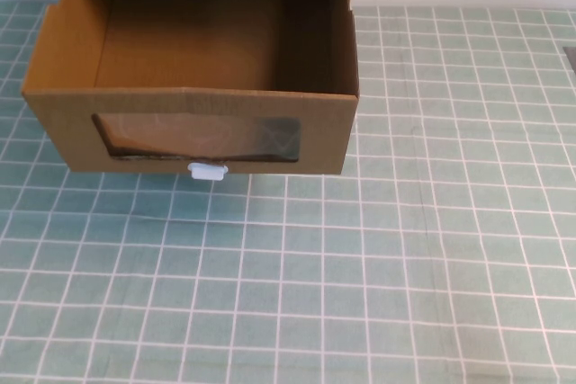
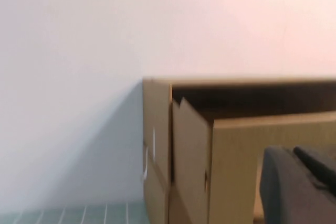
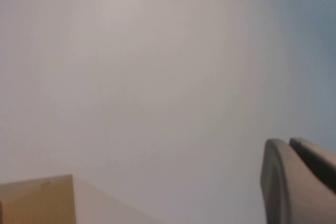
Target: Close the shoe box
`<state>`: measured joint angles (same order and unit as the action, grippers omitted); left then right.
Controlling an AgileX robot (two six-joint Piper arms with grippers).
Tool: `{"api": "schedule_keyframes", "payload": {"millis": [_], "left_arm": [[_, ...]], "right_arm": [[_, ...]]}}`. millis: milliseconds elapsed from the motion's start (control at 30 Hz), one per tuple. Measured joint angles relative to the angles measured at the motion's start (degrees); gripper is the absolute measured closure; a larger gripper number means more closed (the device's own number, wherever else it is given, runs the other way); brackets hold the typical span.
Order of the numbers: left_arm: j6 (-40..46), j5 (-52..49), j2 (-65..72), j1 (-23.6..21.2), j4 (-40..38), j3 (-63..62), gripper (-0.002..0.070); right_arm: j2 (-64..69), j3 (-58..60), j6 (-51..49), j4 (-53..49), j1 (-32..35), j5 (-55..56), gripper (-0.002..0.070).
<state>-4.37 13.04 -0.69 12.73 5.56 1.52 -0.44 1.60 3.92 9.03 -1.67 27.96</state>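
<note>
Cardboard shoe box [image 1: 193, 123] drawer pulled out (clear window); left gripper [image 2: 302, 182], right gripper [image 3: 299, 179] raised, openness unclear.

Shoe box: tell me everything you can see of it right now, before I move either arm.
The shoe box is brown cardboard, a drawer pulled well out of its sleeve, and looks empty. Its front has a clear window with a small white pull tab below. It stands at the table's far left. The left gripper is away from it; the right gripper is clear.
</note>
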Motion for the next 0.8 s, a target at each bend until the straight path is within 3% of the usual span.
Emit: {"api": "schedule_keyframes", "payload": {"millis": [200, 333, 600, 800], "left_arm": [[-1.9, 15.1, 0.0, 0.0, 0.0, 0.0, 0.068], [-2.0, 23.3, 0.0, 0.0, 0.0, -1.0, 0.068], [-2.1, 15.8, -0.1, 0.0, -1.1, -14.3, 0.068], [-2.5, 6.8, 6.8, 0.0, -1.4, -25.9, 0.068]], "right_arm": [[-0.1, 0.0, -0.1, 0.2, 0.0, 11.0, 0.0691], [-0.3, -4.3, -1.7, 0.4, 0.0, 10.2, 0.0691], [-0.1, -24.9, -7.9, 0.4, 0.0, -9.5, 0.0691], [8.4, -39.4, -8.4, 0.4, 0.0, -21.0, 0.0691]]}}
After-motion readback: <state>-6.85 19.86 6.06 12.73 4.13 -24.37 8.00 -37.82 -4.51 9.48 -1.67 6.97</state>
